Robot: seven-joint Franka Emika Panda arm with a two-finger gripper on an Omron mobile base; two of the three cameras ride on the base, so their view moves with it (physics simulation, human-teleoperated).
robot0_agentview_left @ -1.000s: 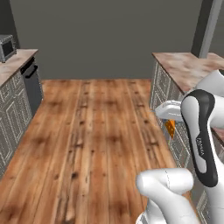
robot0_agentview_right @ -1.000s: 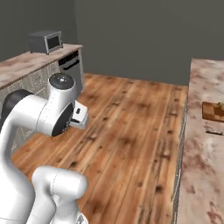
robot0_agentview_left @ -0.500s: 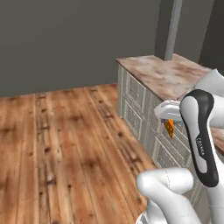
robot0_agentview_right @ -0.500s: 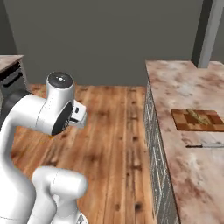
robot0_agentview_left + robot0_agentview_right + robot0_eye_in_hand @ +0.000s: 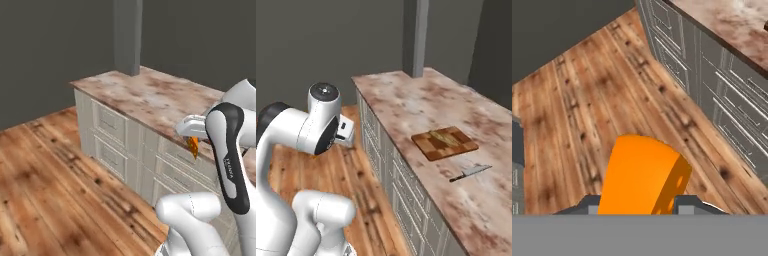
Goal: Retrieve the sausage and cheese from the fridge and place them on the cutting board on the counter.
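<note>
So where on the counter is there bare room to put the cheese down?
The board itself is not bare. The counter is bare from the board back to the pillar, and on the near side past the knife. The narrow strip between board and knife is bare too.

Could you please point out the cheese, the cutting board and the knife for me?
cheese (image 5: 643,175), hand view, on its front orange face.
cutting board (image 5: 444,142), right base view, on the middle of its checkered top.
knife (image 5: 471,172), right base view, on the blade.
</note>
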